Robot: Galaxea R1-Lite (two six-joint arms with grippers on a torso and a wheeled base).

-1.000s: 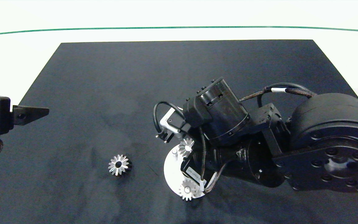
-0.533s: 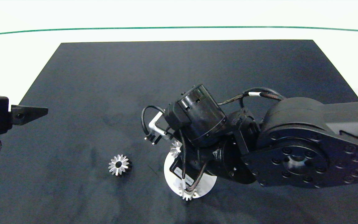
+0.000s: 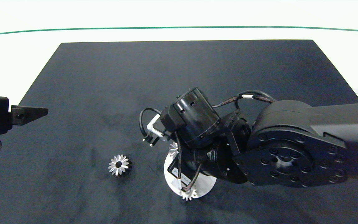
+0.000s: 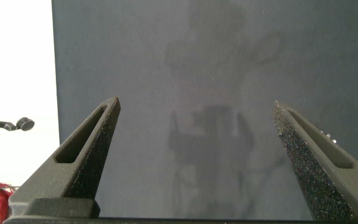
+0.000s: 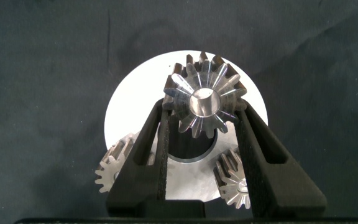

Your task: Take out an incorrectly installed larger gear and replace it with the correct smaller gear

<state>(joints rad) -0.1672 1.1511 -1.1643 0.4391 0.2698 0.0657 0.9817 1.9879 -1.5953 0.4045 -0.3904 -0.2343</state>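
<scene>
The larger gear [image 3: 119, 165], silver with a dark body, lies alone on the black mat to the left of the white round base [image 3: 205, 186]. My right arm [image 3: 197, 124] hangs over that base and hides its gripper in the head view. In the right wrist view my right gripper [image 5: 202, 115] is shut on a smaller gear [image 5: 202, 102], held over the white base [image 5: 135, 106]. I cannot tell whether that gear touches the base. Two more small gears [image 5: 109, 171] [image 5: 235, 182] sit on the base on either side of the fingers. My left gripper [image 4: 196, 104] is open over bare mat at the left edge.
The black mat [image 3: 135, 77] covers most of the white table, and a green line [image 3: 179, 27] runs across the far side. Bare mat lies behind and to the left of the base. Two small gears [image 3: 173, 149] [image 3: 188, 195] peek out from under the right arm.
My right arm has swung left and lower over the white base, covering more of it and of the two small gears. The larger gear and the left arm have stayed put.
</scene>
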